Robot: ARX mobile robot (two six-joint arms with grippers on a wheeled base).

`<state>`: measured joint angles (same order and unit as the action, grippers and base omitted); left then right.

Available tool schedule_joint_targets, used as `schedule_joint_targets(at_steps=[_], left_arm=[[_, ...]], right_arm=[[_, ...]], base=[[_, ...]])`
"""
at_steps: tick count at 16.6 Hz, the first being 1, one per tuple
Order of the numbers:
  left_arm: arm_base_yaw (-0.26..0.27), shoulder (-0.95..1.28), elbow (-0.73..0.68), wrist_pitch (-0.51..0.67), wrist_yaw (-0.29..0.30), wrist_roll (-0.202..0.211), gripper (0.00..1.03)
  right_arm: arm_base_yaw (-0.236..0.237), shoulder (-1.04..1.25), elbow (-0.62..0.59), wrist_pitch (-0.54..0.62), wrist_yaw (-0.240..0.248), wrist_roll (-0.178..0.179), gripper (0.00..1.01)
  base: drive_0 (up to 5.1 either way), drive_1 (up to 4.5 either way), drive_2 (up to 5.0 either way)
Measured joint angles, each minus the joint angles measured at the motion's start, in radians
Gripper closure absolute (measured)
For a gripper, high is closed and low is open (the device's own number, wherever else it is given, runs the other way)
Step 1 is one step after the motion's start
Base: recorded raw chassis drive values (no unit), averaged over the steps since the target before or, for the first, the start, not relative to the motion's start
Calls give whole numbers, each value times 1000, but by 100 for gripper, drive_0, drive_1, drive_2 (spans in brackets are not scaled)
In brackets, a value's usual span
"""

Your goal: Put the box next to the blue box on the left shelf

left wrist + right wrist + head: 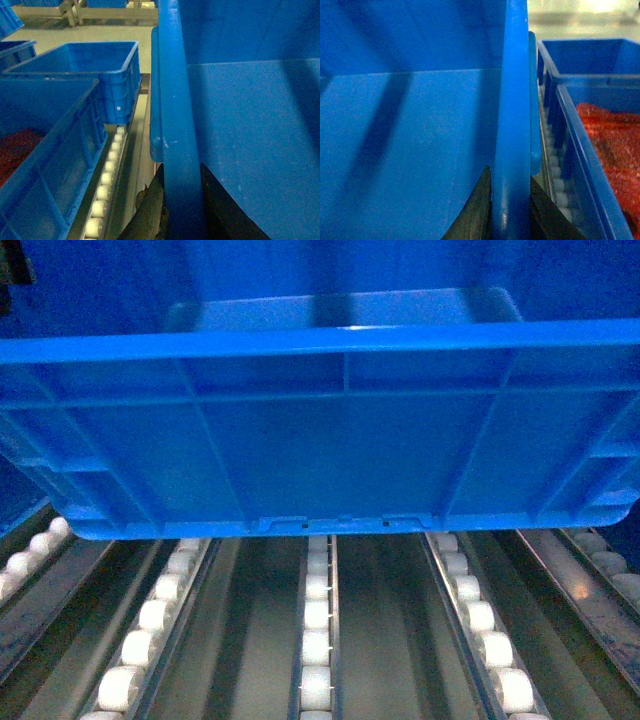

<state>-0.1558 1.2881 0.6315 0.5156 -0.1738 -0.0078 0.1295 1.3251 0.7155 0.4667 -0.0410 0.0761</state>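
Observation:
The box [320, 430], a large bright-blue ribbed crate, hangs just above the left shelf [316, 640], whose roller rails run toward me. In the left wrist view, my left gripper [182, 169] is shut on the box's left rim [172, 100], one dark finger on each side of it. My right gripper [509, 175] is shut the same way on the right rim [515, 100]. A blue box [95, 65] sits on the rollers [107, 175] to the left of the held box. Only part of the left gripper shows in the head view, at the top left edge.
A nearer blue crate [45, 150] with red contents stands at the left, close to the held box. On the right, a blue crate with red contents [605, 145] and another behind it [590, 55] sit beside a roller rail [555, 170].

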Motion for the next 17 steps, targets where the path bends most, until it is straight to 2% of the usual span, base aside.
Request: schedule_joint_targets(at_steps=[5,9,11,14,17], left_arm=[[-1,39,-3,-184,8,6,94],[-8,70,-11,-273,17,-36,94],[-5,89,-10,-308,5,-45,94],[19,92,-9,-314,-2,-35,94],[56,91,-10,-315,-5,8,94]], right_arm=[[-23,67,0,-235,-53,55,92],[-27,96,-12,-244,-63,61,92],[-24,101,-12,-250,-74,62,92],[-4,101,-19,-253,-74,73,92],[37,100,-30,-283,-67,94,92]], base=[[0,0,0],[0,0,0],[0,0,0],[0,0,0],[0,0,0]])
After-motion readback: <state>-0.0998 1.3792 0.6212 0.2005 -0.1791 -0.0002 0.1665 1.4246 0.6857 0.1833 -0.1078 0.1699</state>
